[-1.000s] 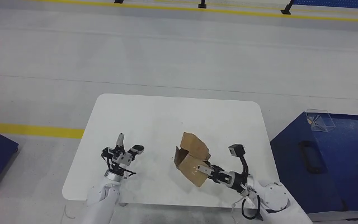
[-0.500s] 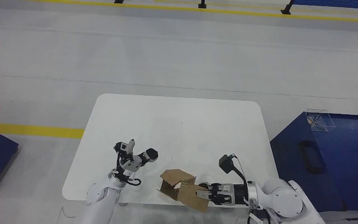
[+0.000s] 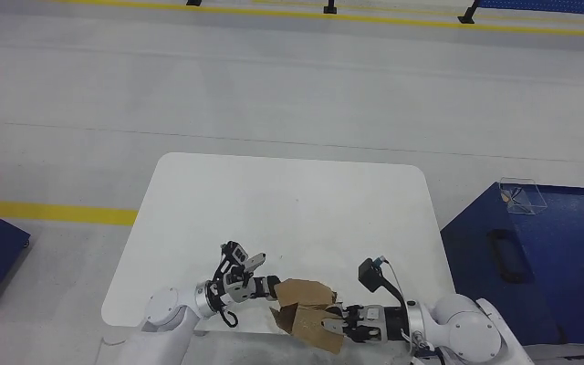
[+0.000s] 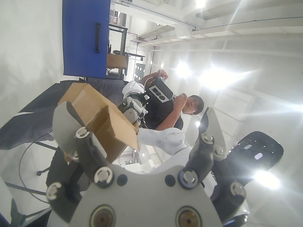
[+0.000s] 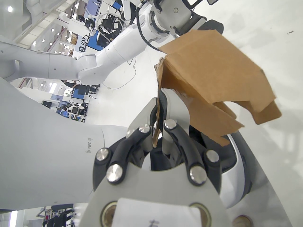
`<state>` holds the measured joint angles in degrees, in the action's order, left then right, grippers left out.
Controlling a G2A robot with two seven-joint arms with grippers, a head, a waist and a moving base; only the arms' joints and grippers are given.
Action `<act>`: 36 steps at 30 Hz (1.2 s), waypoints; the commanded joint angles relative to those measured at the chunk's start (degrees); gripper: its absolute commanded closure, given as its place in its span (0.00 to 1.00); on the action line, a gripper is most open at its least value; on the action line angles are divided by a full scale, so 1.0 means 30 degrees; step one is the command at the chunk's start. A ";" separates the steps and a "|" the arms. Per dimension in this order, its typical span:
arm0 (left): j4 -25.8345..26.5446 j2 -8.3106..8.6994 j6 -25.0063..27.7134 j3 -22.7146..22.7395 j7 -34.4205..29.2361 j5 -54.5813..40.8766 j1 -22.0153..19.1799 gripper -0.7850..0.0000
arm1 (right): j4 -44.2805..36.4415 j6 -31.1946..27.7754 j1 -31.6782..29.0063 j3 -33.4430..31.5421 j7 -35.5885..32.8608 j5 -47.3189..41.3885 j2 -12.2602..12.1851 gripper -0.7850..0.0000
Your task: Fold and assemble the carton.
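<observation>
carton: brown cardboard, partly folded and tilted, one end open with loose flaps. It sits at the near edge of the tabletop, between the two grippers. Whether it rests on the surface or hangs above it I cannot tell.

right gripper: at the carton's right side, well above the near edge. Its fingers are pressed together on one flap. In the right wrist view the thin cardboard edge runs down between the two pads, and the rest of the carton stands out beyond the fingertips.

left gripper: at the carton's left side, turned toward its open end. Its fingers are spread wide apart and hold nothing. In the left wrist view the carton lies close against one finger, while the other finger is well apart from it. Whether the near finger touches the cardboard I cannot tell.

arms: both come in from the near side, the left on the carton's left and the right on its right.

cabinet: blue, standing just beside the tabletop on the right, with a clear box on top.

floor: pale grey, with a yellow line to the left.
</observation>
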<state>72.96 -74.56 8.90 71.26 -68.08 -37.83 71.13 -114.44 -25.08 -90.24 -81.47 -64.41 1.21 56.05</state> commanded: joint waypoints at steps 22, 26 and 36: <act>-0.0108 0.0091 0.0914 0.0217 0.0009 -0.0513 0.0101 0.00 | 0.0086 0.0070 -0.0106 0.0010 0.0164 -0.0633 -0.0075 1.00; -0.0108 0.0091 0.0914 0.0217 0.0009 -0.0513 0.0101 0.00 | 0.0086 0.0070 -0.0106 0.0010 0.0164 -0.0633 -0.0075 1.00; -0.0108 0.0091 0.0914 0.0217 0.0009 -0.0513 0.0101 0.00 | 0.0086 0.0070 -0.0106 0.0010 0.0164 -0.0633 -0.0075 1.00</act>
<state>72.64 -74.29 11.63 71.91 -68.05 -39.37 71.43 -114.18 -24.87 -90.56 -81.44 -63.91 -0.68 55.83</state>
